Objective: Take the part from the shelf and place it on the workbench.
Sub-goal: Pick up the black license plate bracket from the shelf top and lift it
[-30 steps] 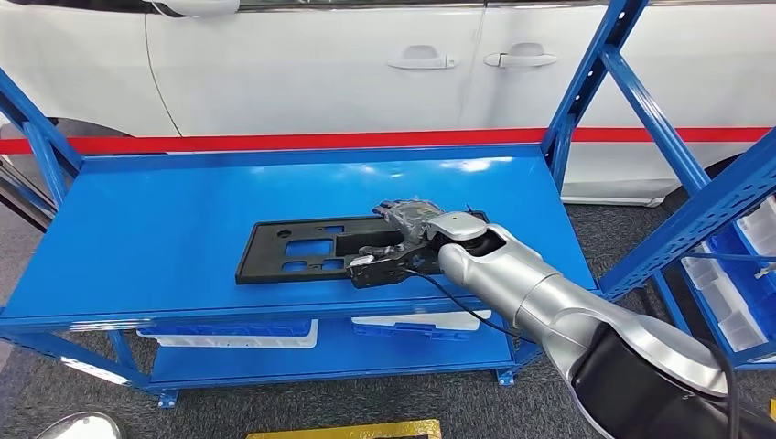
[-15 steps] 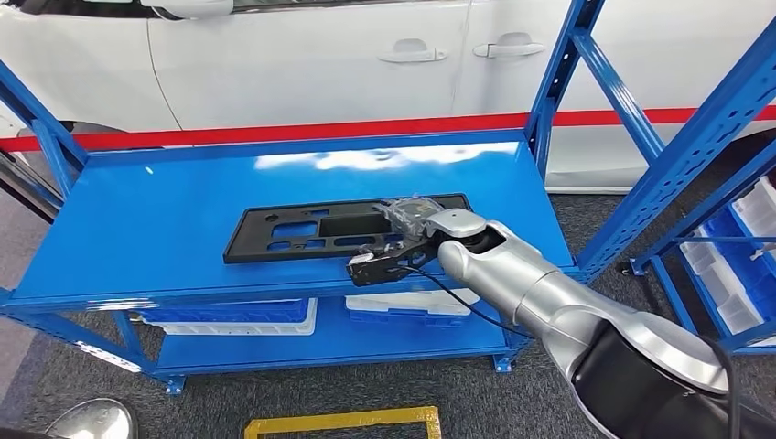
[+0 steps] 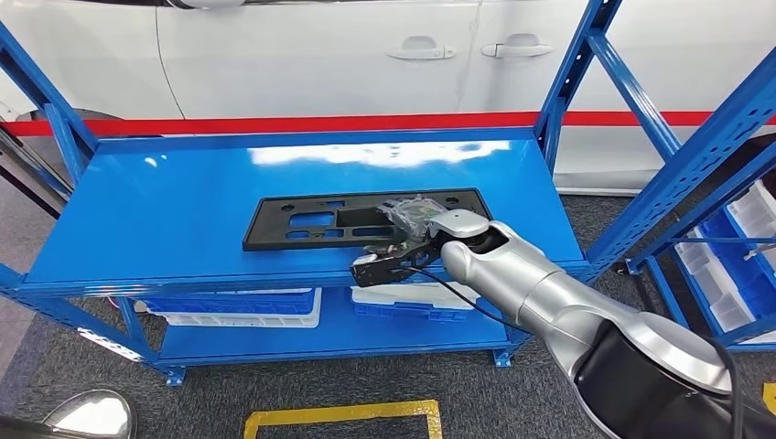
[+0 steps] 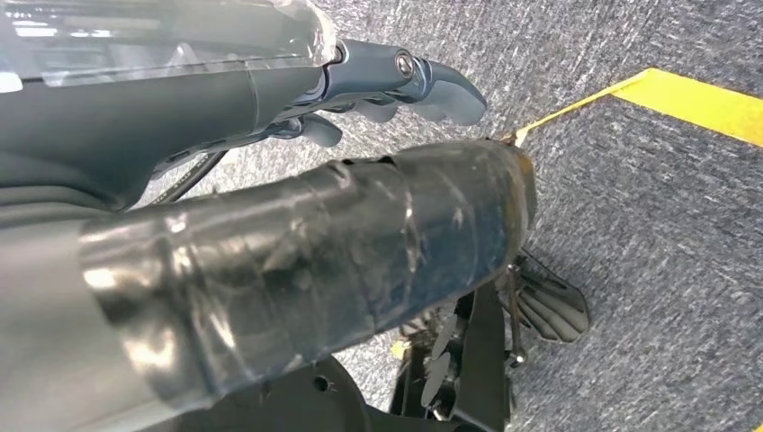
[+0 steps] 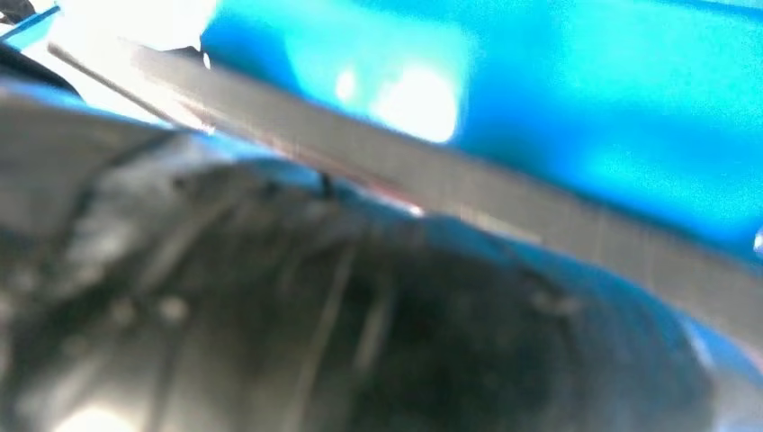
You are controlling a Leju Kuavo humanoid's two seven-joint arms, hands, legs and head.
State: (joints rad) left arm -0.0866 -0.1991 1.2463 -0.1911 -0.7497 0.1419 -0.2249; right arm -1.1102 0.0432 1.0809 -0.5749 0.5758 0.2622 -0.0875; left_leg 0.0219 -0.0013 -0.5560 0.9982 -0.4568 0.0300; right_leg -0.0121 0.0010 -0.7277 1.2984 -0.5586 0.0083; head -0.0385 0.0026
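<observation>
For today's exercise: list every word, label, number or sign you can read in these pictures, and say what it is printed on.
None can be read. The black part, the blue shelf, the white car door and the white bins show no legible lettering, and the right wrist view is blurred.

A black part (image 3: 361, 218) lies on a bright blue shelf (image 3: 165, 219). Behind stands a white car (image 3: 311, 55) with a red stripe (image 3: 274, 124). The floor (image 3: 82, 366) is grey carpet with a yellow line (image 3: 339, 416) at six o'clock.

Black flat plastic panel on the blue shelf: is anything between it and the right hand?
Nothing visible. The right hand already rests on the near right end of the black flat plastic panel, which lies on the blue metal shelf.
</observation>
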